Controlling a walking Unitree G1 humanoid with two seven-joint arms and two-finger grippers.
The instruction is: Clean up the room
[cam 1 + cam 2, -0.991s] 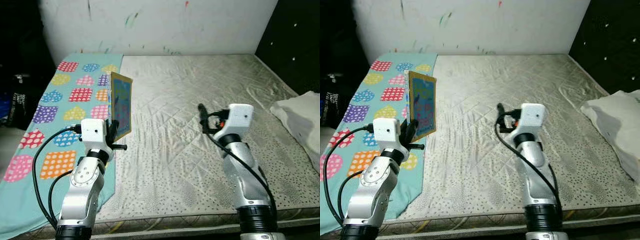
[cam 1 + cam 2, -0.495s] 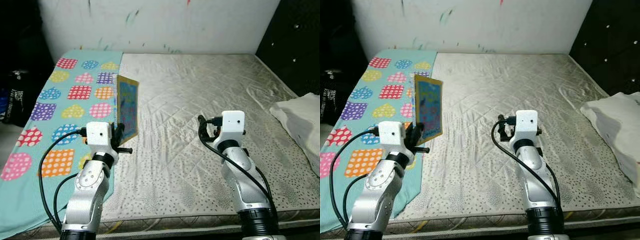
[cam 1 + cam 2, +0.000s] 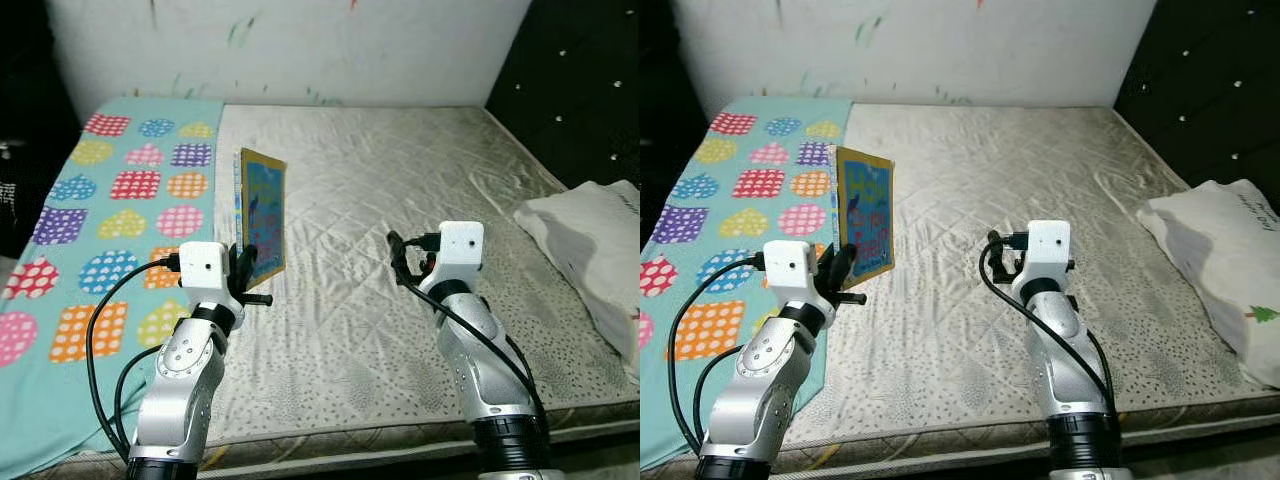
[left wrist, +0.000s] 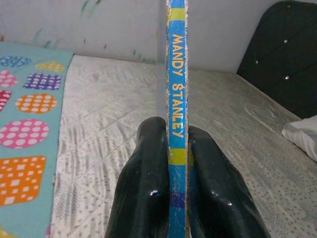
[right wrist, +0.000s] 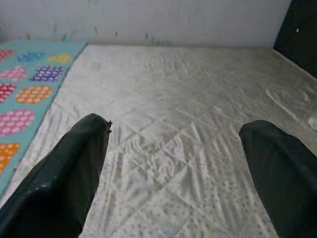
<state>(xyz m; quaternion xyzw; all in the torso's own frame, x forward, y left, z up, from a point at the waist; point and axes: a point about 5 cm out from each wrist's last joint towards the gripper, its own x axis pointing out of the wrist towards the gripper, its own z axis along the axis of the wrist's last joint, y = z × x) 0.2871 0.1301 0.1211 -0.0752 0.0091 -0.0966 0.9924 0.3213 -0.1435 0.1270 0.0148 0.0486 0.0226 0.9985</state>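
Note:
A thin children's book (image 3: 263, 213) with a blue cover and yellow border stands upright above the mattress (image 3: 400, 190), held by its lower edge. My left gripper (image 3: 245, 268) is shut on it. In the left wrist view the book's blue spine (image 4: 177, 99) runs straight up between the two black fingers (image 4: 146, 183). My right gripper (image 3: 397, 255) hovers over the middle of the mattress, open, with nothing between its fingers (image 5: 64, 183).
A teal sheet with coloured hearts (image 3: 90, 210) covers the left strip of the bed. A white pillow (image 3: 590, 250) lies on the bed's right side. A scribbled white wall (image 3: 300, 40) backs the bed, and dark padded panels (image 3: 580, 80) stand at right.
The camera has swung rightward, shifting the whole scene left. The left gripper keeps hold of the upright book. The right arm has drawn back and now sits lower over the mattress.

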